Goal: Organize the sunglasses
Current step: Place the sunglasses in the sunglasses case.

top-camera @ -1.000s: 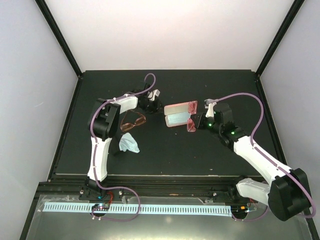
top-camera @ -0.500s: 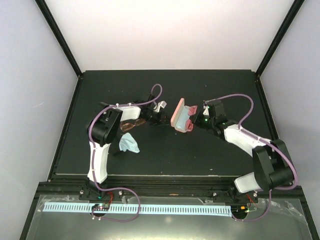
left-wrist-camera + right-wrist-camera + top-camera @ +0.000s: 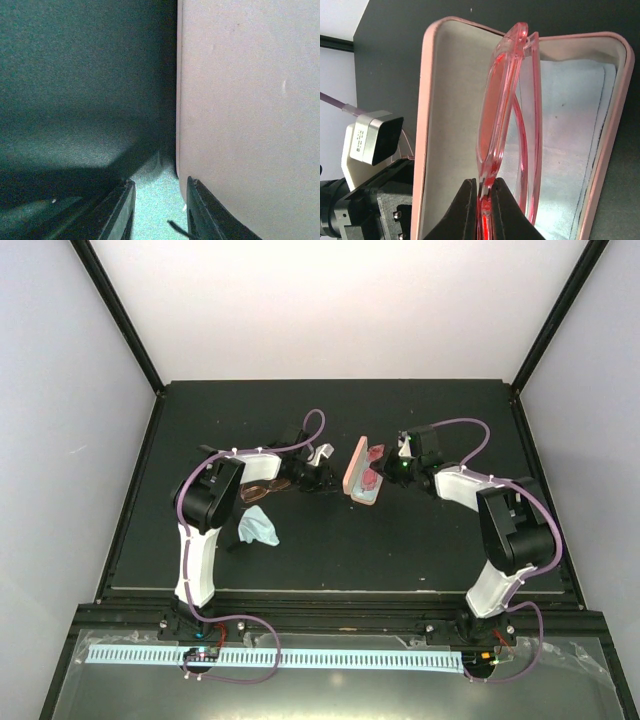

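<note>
1. Matte black table: flat top with a raised dark rim; it carries every item below.
2. Left arm: white and black, reaching toward mid-table. The left gripper sits low over the surface, just beside the outer wall of item 4. Its fingers stand slightly parted with only bare table between them, gripping nothing.
3. Right arm: white and black, folded in toward the centre. The right gripper is pinched closed on the frame of item 5.
4. Pink oblong hard case: hinged, lying open at mid-table between the two grippers, with a pale lining showing inside.
5. Red sunglasses: translucent slim plastic frame, held on edge by the right gripper over the open interior of the case. Contact with the lining cannot be told.
6. Amber-brown sunglasses: thin frame with tinted lenses, lying on the table left of the case, partly hidden by the left arm.
7. Pale blue cloth: crumpled, lying just nearer than the amber-brown sunglasses.
</note>
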Controlling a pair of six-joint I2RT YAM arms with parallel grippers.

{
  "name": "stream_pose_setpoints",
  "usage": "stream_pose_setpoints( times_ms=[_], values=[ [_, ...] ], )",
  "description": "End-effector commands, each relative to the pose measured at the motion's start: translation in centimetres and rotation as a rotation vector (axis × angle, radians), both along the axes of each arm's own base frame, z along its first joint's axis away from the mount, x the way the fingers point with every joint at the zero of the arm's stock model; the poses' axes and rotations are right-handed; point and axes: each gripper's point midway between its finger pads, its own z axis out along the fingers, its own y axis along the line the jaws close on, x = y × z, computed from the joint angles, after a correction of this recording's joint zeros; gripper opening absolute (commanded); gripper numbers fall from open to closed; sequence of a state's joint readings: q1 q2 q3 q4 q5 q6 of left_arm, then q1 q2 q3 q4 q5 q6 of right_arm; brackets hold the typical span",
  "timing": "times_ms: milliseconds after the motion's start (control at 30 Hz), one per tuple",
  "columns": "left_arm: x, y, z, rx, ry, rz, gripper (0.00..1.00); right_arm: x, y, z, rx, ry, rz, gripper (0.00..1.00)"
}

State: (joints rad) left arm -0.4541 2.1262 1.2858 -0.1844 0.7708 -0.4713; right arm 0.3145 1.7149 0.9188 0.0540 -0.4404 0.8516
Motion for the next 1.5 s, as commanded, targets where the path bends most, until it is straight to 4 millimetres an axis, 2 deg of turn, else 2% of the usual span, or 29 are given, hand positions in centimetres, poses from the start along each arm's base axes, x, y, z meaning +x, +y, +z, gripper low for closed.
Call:
stream_pose_setpoints(
  times_ms=[0,267,500,633,767,900,1100,1333,1467],
  values=[
    [-1.8,1.0,-2.2,0.081,0.066,-0.010,0.30,0.6,0.6,0.7,0.045,-0.002,0.008,0.01],
    [-1.8,1.1,-2.3,0.090,0.063,-0.006,0.30,1.0,1.1,-0.9,0.045,0.064,0.021,0.01],
    [-1.8,1.2,-2.2,0.094,0.063,-0.003,0.30,0.9,0.5,-2.8,0.004,0.137,-0.009,0.02],
    [-1.7,1.1,-2.1,0.093,0.062,-0.002,0.30,0.6,0.4,-3.7,-0.007,0.171,-0.006,0.10],
    [-1.5,1.0,-2.1,0.094,0.063,-0.002,0.30,0.3,0.3,-4.4,-0.017,0.200,0.000,0.27],
    [-1.4,1.0,-1.9,0.094,0.056,-0.002,0.30,0.1,-0.1,-4.3,-0.032,0.199,-0.009,0.32],
    [-1.2,1.0,-1.6,0.094,0.053,0.001,0.30,-0.1,-0.7,-3.7,-0.058,0.180,-0.022,0.32],
    [-1.1,1.2,-1.5,0.105,0.049,0.008,0.30,-0.7,-1.5,-4.2,-0.095,0.190,-0.044,0.32],
    [-0.1,2.0,-0.7,0.155,0.001,0.060,0.30,-0.5,-1.6,-3.4,-0.113,0.152,-0.029,0.33]
  ],
)
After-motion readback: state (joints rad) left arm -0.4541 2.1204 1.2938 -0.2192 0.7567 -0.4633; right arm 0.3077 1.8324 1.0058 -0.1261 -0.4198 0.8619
